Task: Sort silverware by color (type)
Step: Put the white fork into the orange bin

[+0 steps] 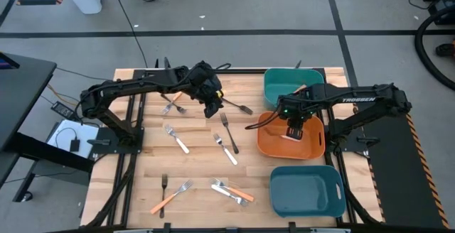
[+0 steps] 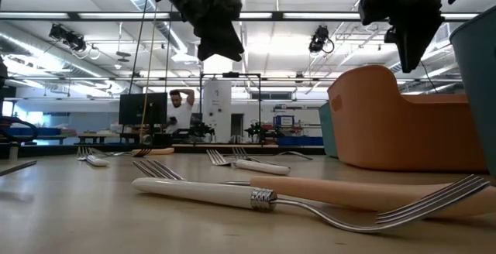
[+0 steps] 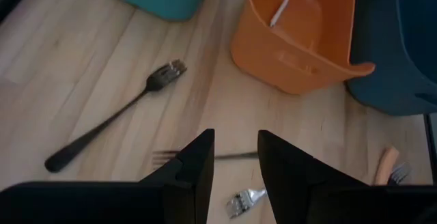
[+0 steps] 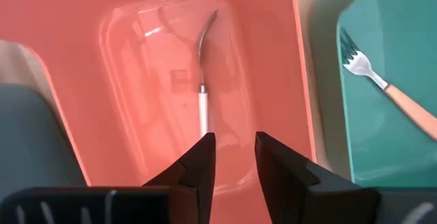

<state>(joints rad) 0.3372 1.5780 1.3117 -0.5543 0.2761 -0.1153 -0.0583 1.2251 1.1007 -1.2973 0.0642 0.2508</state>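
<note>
My right gripper point(image 4: 235, 142) hangs open, pointing down, over the orange bin point(image 1: 270, 144). A white-handled fork point(image 4: 202, 80) lies flat on the bin's floor, just clear of the fingertips. My left gripper point(image 3: 235, 138) is open above the table's far middle and slants down, with nothing between its fingers. A dark metal fork point(image 3: 109, 121) lies on the wood ahead of it, and another thin fork point(image 3: 164, 158) lies partly hidden under its fingers. An orange-handled fork point(image 4: 386, 84) rests in the far teal bin point(image 1: 284, 84).
Several more forks lie loose on the table: white-handled ones point(image 1: 177, 139) point(image 1: 226, 150), a dark one point(image 1: 229, 132), and orange-handled ones point(image 1: 169, 199) near the front edge. A darker teal bin point(image 1: 307, 190) stands at the near right. The three bins crowd the table's right side.
</note>
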